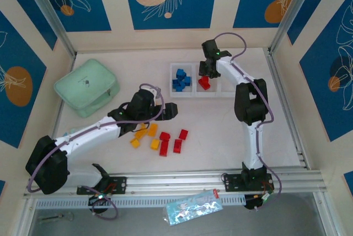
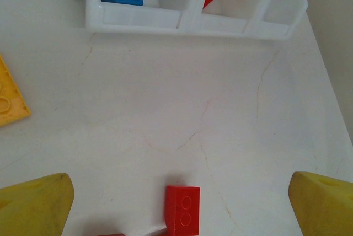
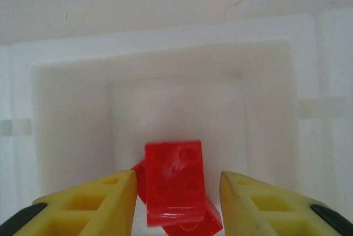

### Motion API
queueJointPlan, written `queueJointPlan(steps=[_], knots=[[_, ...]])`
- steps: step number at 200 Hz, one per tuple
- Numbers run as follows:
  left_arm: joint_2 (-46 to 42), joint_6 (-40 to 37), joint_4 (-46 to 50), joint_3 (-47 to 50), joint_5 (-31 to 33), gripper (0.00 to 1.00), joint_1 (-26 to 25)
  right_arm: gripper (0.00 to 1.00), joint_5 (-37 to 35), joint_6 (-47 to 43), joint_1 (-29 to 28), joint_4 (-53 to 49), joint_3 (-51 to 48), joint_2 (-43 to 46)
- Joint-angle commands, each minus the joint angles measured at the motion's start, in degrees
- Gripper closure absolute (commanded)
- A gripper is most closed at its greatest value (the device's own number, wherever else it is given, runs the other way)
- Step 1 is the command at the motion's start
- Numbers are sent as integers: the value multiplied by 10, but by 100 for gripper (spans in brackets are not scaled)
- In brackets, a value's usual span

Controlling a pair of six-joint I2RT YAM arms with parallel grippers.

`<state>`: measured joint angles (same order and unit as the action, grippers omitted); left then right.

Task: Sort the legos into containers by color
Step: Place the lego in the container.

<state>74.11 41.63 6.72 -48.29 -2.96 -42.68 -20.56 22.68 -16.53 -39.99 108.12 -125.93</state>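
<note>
Red lego [image 3: 174,176] in middle container [image 3: 71,125], loose between spread right hand [image 3: 177,183] fingers.

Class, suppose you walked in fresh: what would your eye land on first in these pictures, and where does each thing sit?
The white tray at the table's far middle stands out: blue legos in its left compartment, red legos in the middle one under the open right gripper. Nearer, loose yellow and red legos lie by the left gripper; a mint green case sits at the left.
</note>
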Motion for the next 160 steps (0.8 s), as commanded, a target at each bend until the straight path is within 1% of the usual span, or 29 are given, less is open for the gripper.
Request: queueJointPlan(steps=[1,31,75,130,160], knots=[[-3,-10,2,-21,4,1,-4,55,21,-5,-5,-11,7,30],[-13,-14,3,-22,5,1,-5,53,25,-3,-21,-13,-29,84],[-44,-18,20,-5,18,1,-4,50,47,17,-59,16,-160,194],[-109,-15,53,41,45,1,-3,46,68,49,-128,18,-310,294],[-143,-6,69,75,63,1,-3,45,59,106,-187,32,-389,332]])
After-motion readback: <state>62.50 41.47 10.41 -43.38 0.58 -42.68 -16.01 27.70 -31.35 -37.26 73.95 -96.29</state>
